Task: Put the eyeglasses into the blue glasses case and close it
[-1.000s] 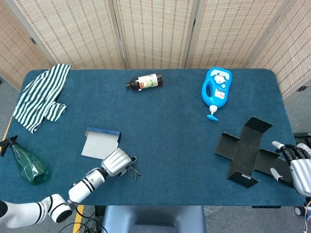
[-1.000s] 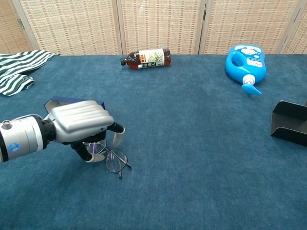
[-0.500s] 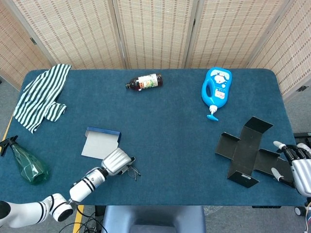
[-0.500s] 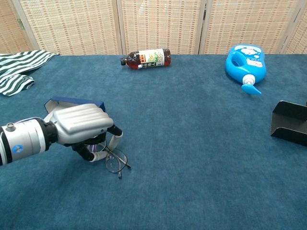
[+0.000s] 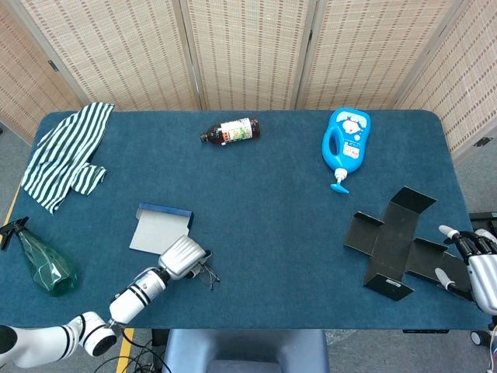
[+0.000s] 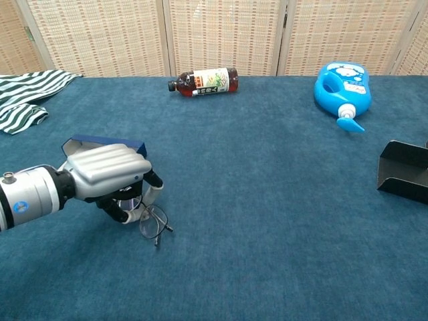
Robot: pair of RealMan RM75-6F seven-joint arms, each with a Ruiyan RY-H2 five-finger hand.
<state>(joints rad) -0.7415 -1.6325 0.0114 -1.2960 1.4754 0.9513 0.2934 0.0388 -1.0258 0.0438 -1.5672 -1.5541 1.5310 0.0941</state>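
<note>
The thin-framed eyeglasses (image 6: 154, 223) (image 5: 206, 273) hang tilted under my left hand (image 6: 107, 177) (image 5: 180, 258), which pinches them at one end just above the blue cloth near the table's front left. The blue glasses case (image 5: 161, 228) lies open right behind that hand, its grey inside facing up; in the chest view only its blue edge (image 6: 107, 142) shows past the hand. My right hand (image 5: 480, 268) rests at the table's front right corner with fingers apart, holding nothing; the chest view does not show it.
A black unfolded cardboard box (image 5: 396, 241) (image 6: 403, 170) lies at the right. A blue detergent bottle (image 5: 345, 146) and a brown bottle (image 5: 231, 130) lie at the back. A striped cloth (image 5: 66, 151) and a green spray bottle (image 5: 43, 264) sit at the left.
My left hand has slid a little left and back toward the case, and the eyeglasses have come along with it, now tilted. The right hand has barely moved.
</note>
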